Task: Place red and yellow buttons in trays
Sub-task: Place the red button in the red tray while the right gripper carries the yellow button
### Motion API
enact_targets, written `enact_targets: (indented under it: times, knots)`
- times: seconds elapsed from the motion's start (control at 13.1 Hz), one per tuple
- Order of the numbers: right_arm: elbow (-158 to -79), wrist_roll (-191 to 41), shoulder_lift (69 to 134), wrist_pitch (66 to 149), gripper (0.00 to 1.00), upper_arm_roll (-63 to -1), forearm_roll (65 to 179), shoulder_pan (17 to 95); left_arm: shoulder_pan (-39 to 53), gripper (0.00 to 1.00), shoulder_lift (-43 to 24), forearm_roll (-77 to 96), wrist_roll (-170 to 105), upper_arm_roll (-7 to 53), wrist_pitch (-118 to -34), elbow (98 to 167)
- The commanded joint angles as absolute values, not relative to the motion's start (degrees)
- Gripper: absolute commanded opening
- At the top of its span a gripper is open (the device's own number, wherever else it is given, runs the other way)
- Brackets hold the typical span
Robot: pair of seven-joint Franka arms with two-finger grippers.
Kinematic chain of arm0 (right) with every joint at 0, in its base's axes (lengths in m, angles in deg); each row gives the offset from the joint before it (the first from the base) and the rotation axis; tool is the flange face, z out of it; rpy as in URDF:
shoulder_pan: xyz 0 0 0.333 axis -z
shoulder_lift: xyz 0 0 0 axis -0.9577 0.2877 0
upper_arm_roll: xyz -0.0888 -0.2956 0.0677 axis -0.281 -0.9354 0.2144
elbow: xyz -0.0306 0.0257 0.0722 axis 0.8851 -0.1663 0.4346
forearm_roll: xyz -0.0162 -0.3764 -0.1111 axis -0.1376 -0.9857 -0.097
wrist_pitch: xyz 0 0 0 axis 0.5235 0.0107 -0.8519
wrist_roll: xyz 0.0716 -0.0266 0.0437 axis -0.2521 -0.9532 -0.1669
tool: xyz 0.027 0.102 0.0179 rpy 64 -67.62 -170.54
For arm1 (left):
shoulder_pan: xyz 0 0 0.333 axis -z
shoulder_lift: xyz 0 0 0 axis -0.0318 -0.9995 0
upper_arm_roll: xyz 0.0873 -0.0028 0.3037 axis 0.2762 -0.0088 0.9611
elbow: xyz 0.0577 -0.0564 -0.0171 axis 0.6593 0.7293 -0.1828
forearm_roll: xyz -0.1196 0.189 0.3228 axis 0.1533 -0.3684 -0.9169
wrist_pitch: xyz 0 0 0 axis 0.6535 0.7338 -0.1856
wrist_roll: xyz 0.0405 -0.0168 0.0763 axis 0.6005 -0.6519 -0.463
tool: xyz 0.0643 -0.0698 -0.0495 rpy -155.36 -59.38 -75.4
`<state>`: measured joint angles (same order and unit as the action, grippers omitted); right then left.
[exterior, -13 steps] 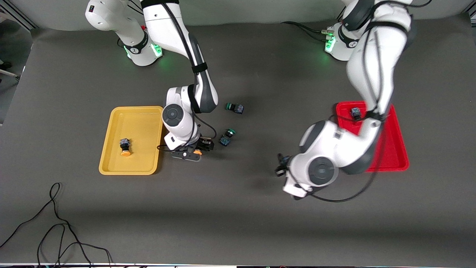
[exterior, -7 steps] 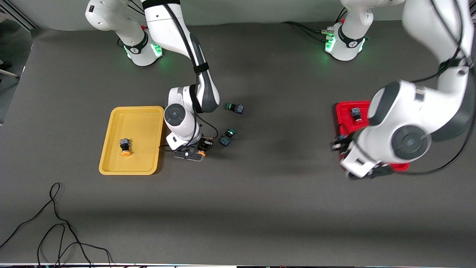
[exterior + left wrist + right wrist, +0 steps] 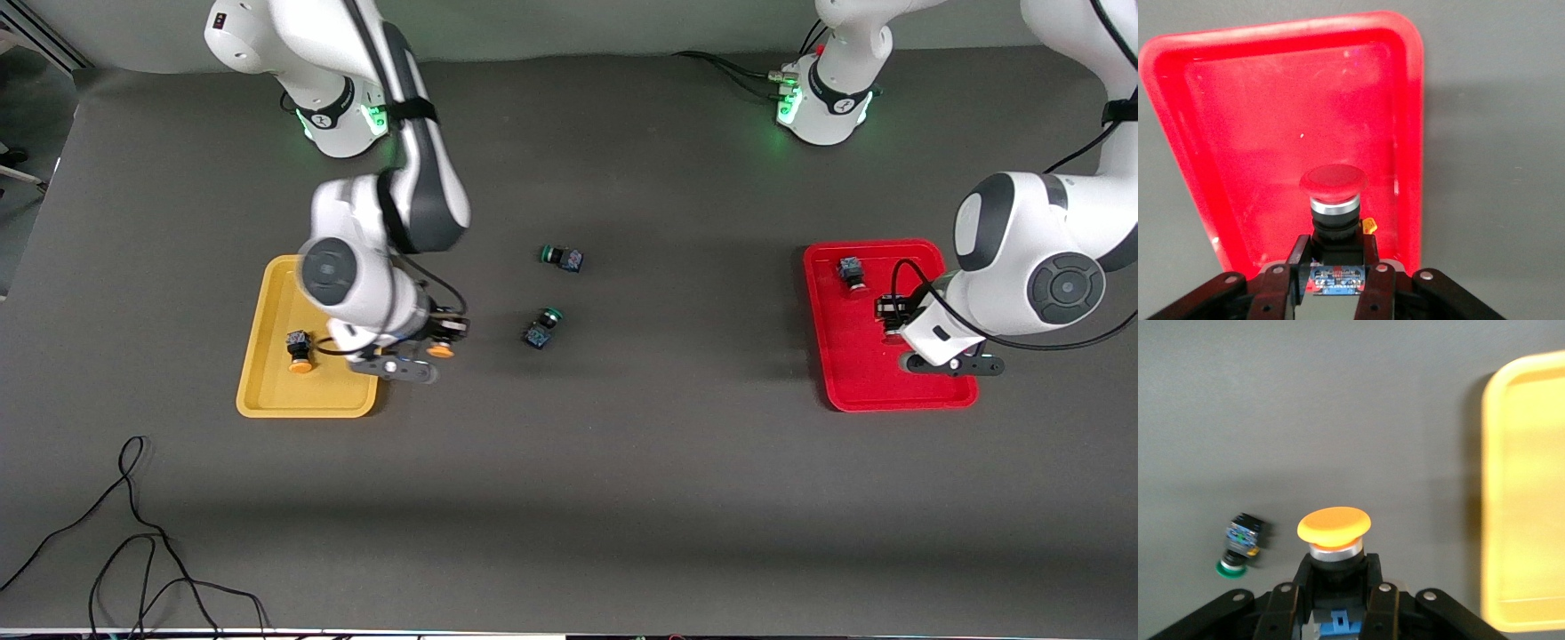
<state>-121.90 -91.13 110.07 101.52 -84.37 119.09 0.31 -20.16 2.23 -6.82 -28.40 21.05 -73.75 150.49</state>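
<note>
Since the earlier frames the left arm has swung from mid-worktop to the red tray (image 3: 853, 391), and the right arm has lifted its load off the worktop and moved toward the yellow tray (image 3: 267, 391).

The left pincer (image 3: 889, 311) hangs over the red tray's middle, pinching a red button (image 3: 1333, 190) by its dark body, cap forward. A second red button (image 3: 851, 270) already lies in that tray near its farther rim, leaving bare tray floor around the pincer.

The right pincer (image 3: 444, 336) hovers over the dark worktop (image 3: 622, 462) just beside the yellow tray's rim, pressed on an orange-yellow button (image 3: 1334, 532). Another yellow button (image 3: 299, 348) lies in that tray.

Two green buttons (image 3: 540, 327) (image 3: 562, 258) rest mid-worktop, well apart from both trays.
</note>
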Motion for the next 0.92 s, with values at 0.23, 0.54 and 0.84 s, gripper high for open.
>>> enact_targets:
  times: [0.23,0.54,0.84]
  knots:
    - [-131.82,-65.10,108.03,103.08,0.22,-93.56,116.49,1.20,-27.21,0.00,2.69,-11.85,-21.31,20.76,-91.42,163.56]
    - [-140.08,-56.81,110.66,114.67,0.22,-91.74,122.00,4.02,-29.51,0.99,-1.09,-11.76,-20.50,20.76,-95.24,163.92]
    - [-140.36,-51.44,115.76,116.01,0.22,-86.11,128.61,9.89,-29.16,1.00,3.55,-11.07,-21.29,20.41,-88.24,160.69]
